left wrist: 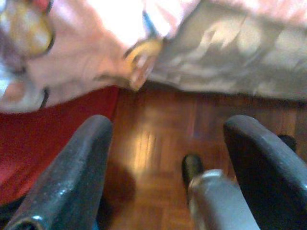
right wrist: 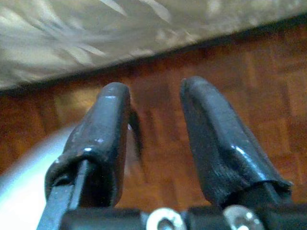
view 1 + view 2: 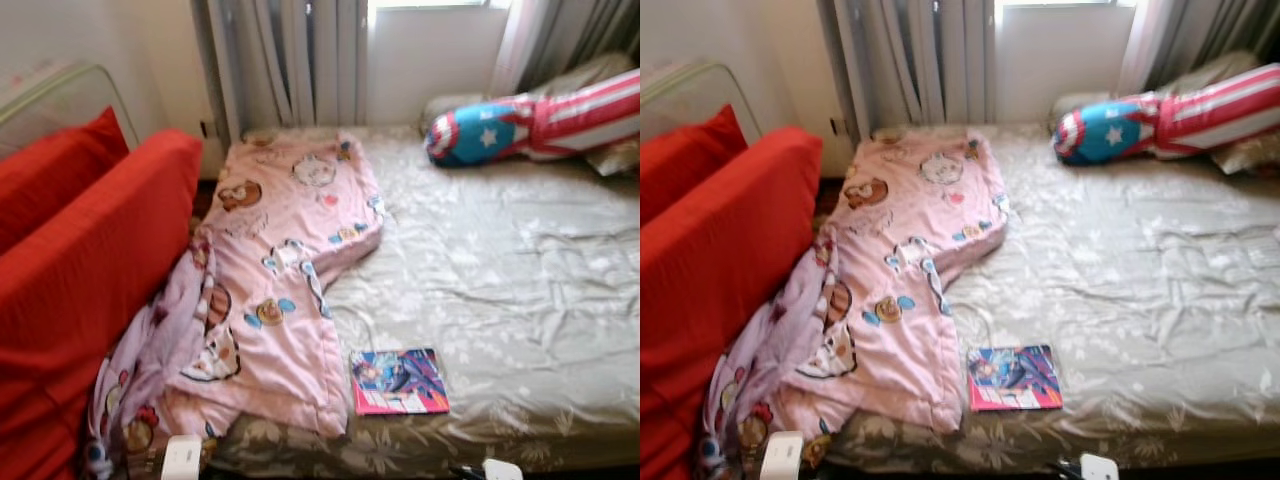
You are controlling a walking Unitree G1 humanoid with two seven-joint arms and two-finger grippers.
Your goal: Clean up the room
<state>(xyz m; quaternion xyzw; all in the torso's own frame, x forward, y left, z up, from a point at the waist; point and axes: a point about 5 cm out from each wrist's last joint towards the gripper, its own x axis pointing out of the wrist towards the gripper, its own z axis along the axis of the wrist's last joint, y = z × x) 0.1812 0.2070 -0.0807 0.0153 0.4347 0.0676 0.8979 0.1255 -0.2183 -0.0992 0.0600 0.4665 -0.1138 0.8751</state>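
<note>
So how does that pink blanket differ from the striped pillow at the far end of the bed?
The pink blanket is flat, rumpled cloth with cartoon prints; the striped pillow is a plump roll with red and white stripes and a blue end bearing a star. The blanket spills off the bed's left edge against the red cushions; the pillow lies wholly on the bed, near the window. Both rest on the beige sheet.

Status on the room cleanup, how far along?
Nothing looks done. The pink blanket lies crumpled, spilling off the bed toward the red cushions; a comic book sits near the edge. Left gripper and right gripper hang over the floor, jaws open and empty.
</note>
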